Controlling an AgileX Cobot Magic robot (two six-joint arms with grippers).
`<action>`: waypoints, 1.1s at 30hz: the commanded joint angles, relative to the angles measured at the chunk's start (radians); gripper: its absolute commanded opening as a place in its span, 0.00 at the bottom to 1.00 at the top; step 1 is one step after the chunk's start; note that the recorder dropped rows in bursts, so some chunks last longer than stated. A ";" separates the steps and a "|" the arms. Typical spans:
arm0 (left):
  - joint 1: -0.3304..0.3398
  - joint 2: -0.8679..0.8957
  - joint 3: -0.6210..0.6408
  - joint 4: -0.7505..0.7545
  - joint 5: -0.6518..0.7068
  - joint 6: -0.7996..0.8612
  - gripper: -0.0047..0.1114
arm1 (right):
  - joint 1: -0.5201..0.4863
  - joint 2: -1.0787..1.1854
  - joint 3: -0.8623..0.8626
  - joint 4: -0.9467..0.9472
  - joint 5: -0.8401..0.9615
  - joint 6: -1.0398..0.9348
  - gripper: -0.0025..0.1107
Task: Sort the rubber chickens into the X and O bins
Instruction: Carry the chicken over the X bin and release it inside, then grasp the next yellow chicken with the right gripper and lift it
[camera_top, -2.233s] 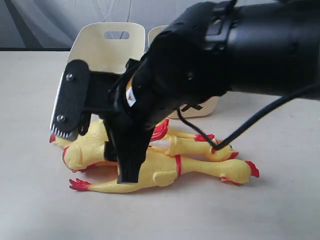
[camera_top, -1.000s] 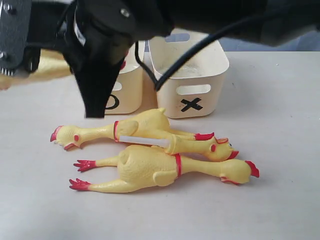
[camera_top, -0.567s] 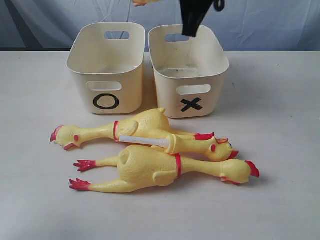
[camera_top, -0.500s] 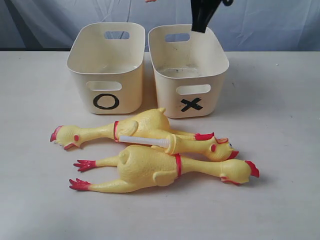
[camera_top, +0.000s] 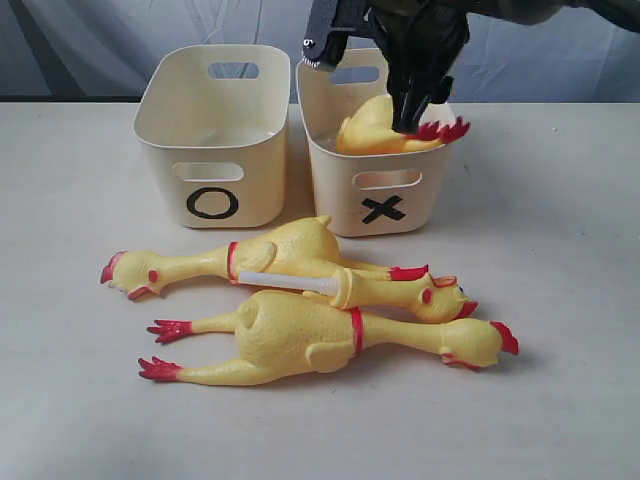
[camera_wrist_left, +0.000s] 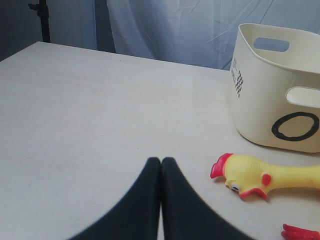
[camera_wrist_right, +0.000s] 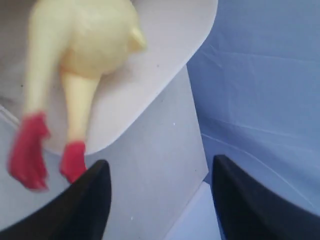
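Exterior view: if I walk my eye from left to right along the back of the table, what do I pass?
O bin → X bin, which has a rubber chicken in it, its red feet poking over the rim.

The table (camera_top: 560, 300) has a pale beige top, matt, with only faint streaks in it. Behind the table, along its far edge, hangs a curtain (camera_top: 120, 40) of blue-grey cloth with soft folds and creases. Between the far edge of the table and the bottom of the curtain runs a narrow dark strip (camera_top: 60, 98). Beyond one far corner of the table, a thin dark stand (camera_wrist_left: 42, 20) rises upright before a darker part of the background.
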 joint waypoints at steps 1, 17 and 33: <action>-0.004 0.002 -0.004 -0.005 -0.012 -0.001 0.04 | -0.003 -0.042 -0.008 0.077 0.060 -0.004 0.48; -0.004 0.002 -0.004 -0.005 -0.012 -0.001 0.04 | 0.055 0.009 0.048 0.865 0.060 -0.465 0.46; -0.004 0.002 -0.004 -0.005 -0.012 -0.001 0.04 | 0.183 0.161 0.048 0.805 -0.057 -0.491 0.02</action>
